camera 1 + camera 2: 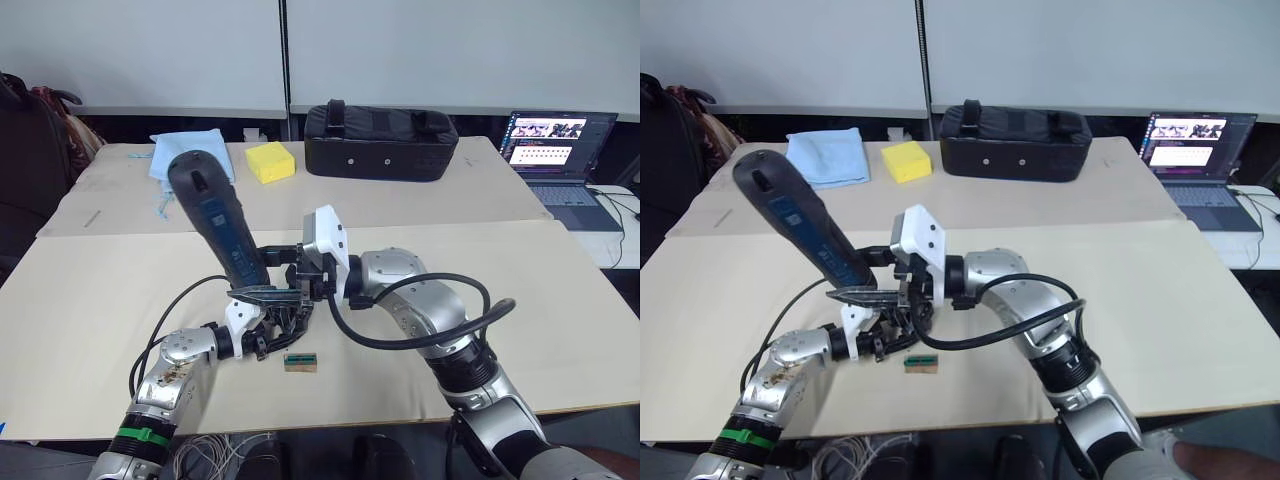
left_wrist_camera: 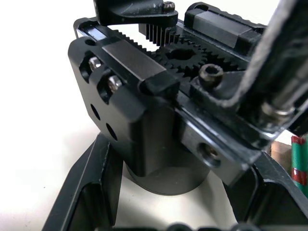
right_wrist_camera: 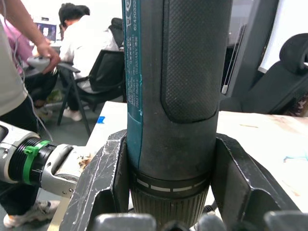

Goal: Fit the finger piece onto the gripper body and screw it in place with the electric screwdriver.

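My left gripper (image 1: 275,332) is low over the table, shut on the gripper body (image 1: 288,318). In the left wrist view the gripper body (image 2: 144,120) is black, with a gear, a toothed rack and several screws on top. A black toothed piece (image 2: 144,12) lies across its far edge; I cannot tell whether it is the finger piece. My right gripper (image 1: 252,273) is shut on the electric screwdriver (image 1: 215,215), which leans up and to the left. Its tip points down at the body, and its metal end (image 2: 281,101) is close to the body's top. The fingers (image 3: 103,178) clamp its barrel (image 3: 178,72).
A small green-topped block (image 1: 300,361) lies on the table just in front of the grippers. At the back are a blue cloth (image 1: 190,155), a yellow sponge (image 1: 269,161), a black case (image 1: 380,140) and an open laptop (image 1: 558,150). People (image 3: 82,48) sit beyond the table.
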Controlling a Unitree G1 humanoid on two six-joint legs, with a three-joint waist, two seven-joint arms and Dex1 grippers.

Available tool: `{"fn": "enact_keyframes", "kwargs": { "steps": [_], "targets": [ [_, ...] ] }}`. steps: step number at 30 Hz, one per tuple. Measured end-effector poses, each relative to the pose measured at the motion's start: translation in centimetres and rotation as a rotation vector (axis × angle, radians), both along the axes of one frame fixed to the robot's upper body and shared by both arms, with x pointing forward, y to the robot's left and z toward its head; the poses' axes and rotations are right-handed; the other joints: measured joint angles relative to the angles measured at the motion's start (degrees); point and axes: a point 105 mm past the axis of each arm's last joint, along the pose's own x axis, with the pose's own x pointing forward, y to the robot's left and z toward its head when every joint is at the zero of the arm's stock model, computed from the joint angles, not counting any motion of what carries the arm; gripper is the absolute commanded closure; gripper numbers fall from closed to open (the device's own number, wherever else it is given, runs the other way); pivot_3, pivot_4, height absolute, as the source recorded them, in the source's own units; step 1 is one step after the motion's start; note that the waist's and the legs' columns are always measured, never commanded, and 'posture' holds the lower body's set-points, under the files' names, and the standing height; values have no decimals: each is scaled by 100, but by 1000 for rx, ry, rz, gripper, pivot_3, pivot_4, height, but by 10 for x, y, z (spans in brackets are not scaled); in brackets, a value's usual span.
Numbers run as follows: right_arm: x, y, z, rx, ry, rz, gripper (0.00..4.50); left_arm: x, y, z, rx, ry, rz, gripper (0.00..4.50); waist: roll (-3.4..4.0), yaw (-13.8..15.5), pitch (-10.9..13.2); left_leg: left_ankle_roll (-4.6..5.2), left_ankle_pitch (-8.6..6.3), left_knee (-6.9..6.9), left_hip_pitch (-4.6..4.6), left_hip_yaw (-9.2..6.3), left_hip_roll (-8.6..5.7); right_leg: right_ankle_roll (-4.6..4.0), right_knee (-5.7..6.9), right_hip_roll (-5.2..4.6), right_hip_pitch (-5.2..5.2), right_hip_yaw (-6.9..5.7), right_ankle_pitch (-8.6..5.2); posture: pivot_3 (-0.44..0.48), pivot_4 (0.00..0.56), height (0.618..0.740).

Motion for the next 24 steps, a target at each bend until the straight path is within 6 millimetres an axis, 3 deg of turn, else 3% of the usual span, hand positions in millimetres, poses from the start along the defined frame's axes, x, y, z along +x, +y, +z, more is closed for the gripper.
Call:
{"fn": "enact_keyframes", "kwargs": {
  "steps": [17, 22, 24],
  "targets": [
    [8, -6, 4, 7, 17, 9, 2575, 0, 0, 1, -1, 6, 4, 2181, 0, -4, 0, -7, -4, -4, -1, 0, 3, -2, -2, 1, -3, -1, -5, 0, 150, 740],
    [11, -13, 15, 52, 38, 45, 2575, 1, 0, 3, -2, -3, 4, 2181, -2, 1, 6, -7, -4, -4, -20, -1, 3, -2, -1, 0, -22, -1, -4, 0, 150, 740],
    [14, -17, 29, 96, 36, 46, 2575, 2, -1, 4, -4, -12, 6, 2181, -3, 11, 7, -4, -2, -2, -59, 0, -2, -2, 4, -1, -64, 1, 1, 0, 150, 740]
  ]
}}
